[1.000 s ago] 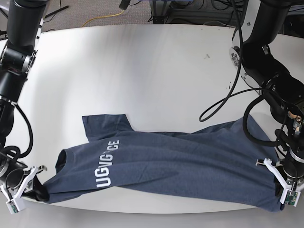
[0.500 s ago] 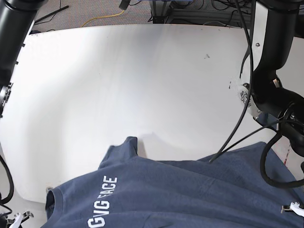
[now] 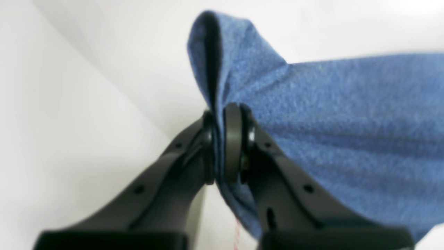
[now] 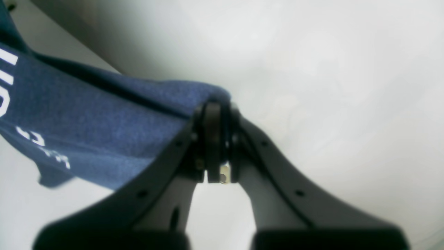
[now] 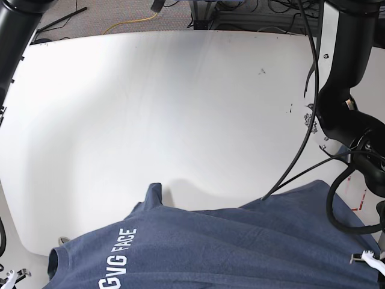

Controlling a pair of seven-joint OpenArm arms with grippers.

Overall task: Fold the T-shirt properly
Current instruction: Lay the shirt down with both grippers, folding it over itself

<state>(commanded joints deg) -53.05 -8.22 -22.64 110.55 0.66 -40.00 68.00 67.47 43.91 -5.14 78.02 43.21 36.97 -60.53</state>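
Left tool (image 3: 225,146), right tool (image 4: 216,139) each clamp T-shirt (image 5: 240,247) edge, cloth stretched between.

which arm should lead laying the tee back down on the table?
Neither clearly; likely both together. The left end effector and the right end effector are each clamped on an edge of the T-shirt, which hangs between them above the table.

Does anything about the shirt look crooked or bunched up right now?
Yes. The T-shirt hangs rumpled between both grippers, so its white lettering runs at a slant and partly folds on itself. A sleeve pokes up crookedly above the table.
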